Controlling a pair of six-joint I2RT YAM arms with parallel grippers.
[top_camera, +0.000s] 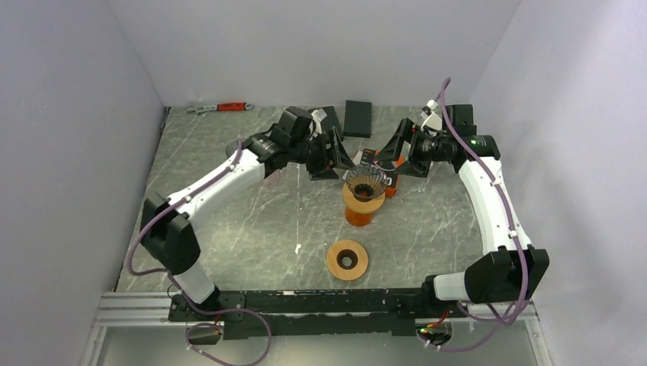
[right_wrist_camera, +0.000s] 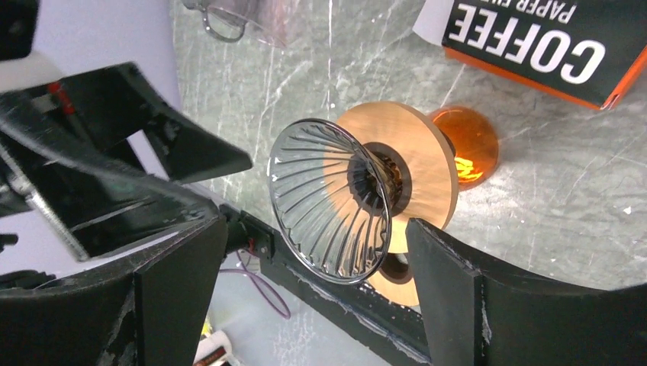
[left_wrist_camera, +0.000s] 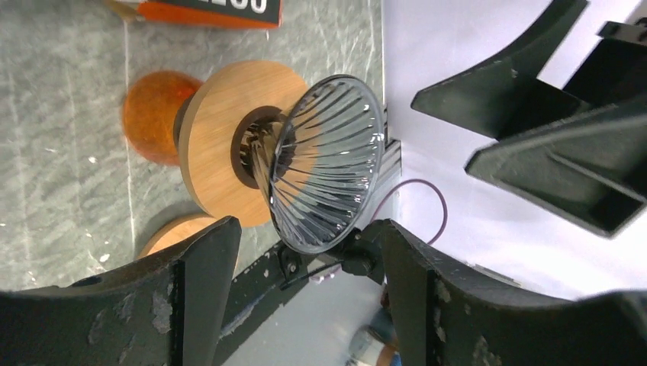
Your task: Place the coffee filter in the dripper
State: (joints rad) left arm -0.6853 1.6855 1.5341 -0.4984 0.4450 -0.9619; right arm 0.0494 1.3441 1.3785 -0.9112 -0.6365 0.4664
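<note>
The dripper [top_camera: 365, 183] is a clear ribbed glass cone in a wooden collar [left_wrist_camera: 214, 145] on an orange glass base [top_camera: 360, 216], standing mid-table. I can see through its glass and no paper shows inside. The coffee filter shows in no view. My left gripper [top_camera: 336, 158] hovers just left of the cone's rim, open, with nothing between its fingers [left_wrist_camera: 305, 236]. My right gripper [top_camera: 397, 156] faces it from the right side, also open and empty [right_wrist_camera: 313, 244]. The dripper [left_wrist_camera: 328, 164] [right_wrist_camera: 328, 202] lies just beyond both pairs of fingertips.
An orange-and-black box of coffee filters [top_camera: 379, 164] [right_wrist_camera: 534, 46] lies just behind the dripper. A second wooden ring [top_camera: 347, 259] sits nearer the arm bases. A black box [top_camera: 357, 118] and an orange-handled wrench [top_camera: 221, 107] lie at the back. A clear plastic item [right_wrist_camera: 244, 19] lies left of the dripper.
</note>
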